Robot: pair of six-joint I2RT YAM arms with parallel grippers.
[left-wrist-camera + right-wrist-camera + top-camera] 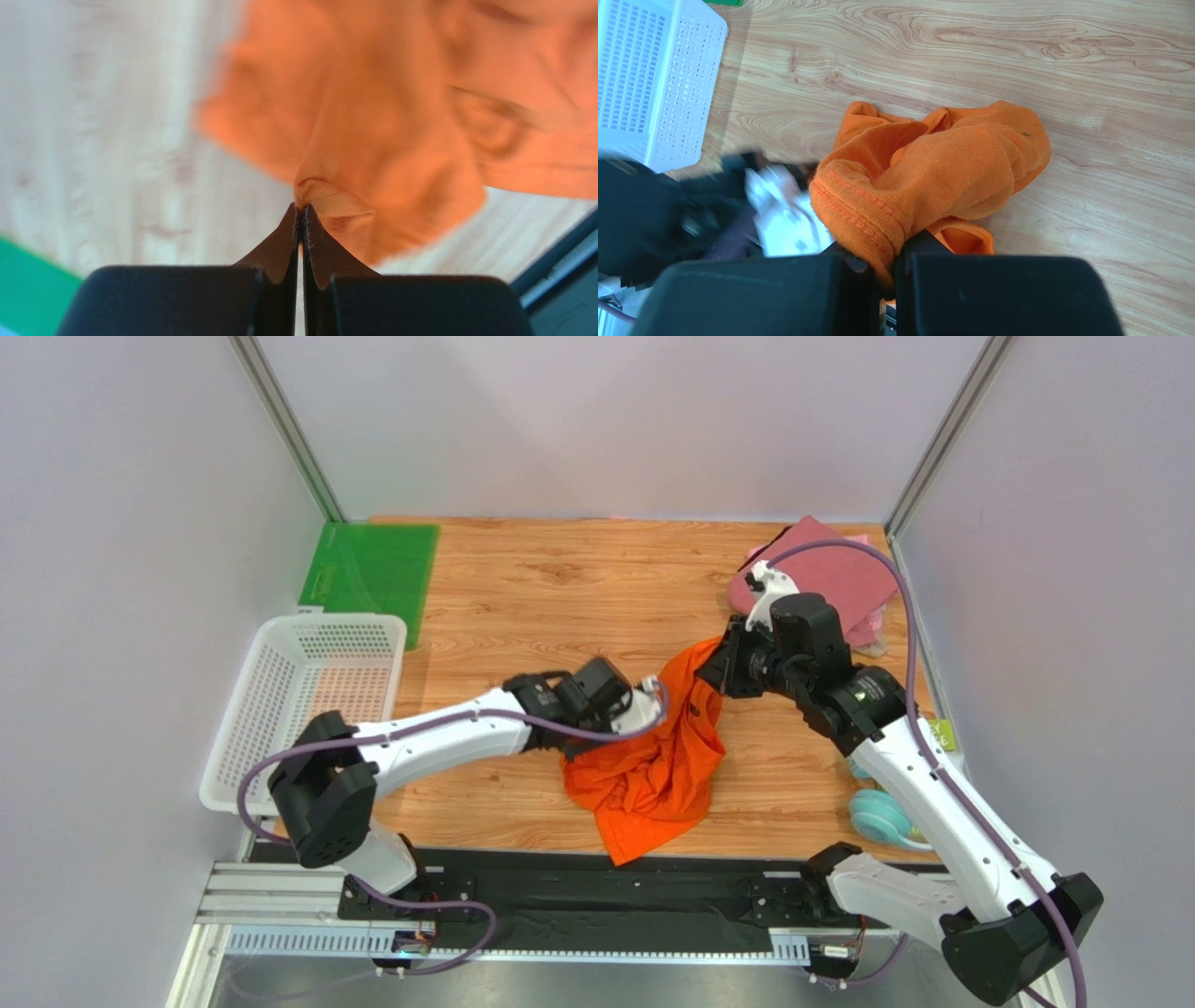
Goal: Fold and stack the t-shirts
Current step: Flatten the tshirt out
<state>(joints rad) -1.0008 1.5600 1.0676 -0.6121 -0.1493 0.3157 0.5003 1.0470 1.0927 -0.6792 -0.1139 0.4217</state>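
The bright orange t-shirt [657, 763] hangs bunched between my two grippers over the middle of the wooden table; its lower part drapes toward the front edge. My left gripper [648, 703] is shut on a fold of the orange cloth [379, 133]. My right gripper [718, 669] is shut on a hemmed edge of the same shirt [927, 175]. The folded maroon-red t-shirt [839, 574] lies at the back right corner, with a strip of the pale pink one [873, 625] showing under it.
A white mesh basket [302, 693] stands at the left edge and shows in the right wrist view [647, 70]. A green plastic sheet [368, 564] lies at the back left. A teal object [884, 815] sits by the right arm. A black rail [561, 896] runs along the front.
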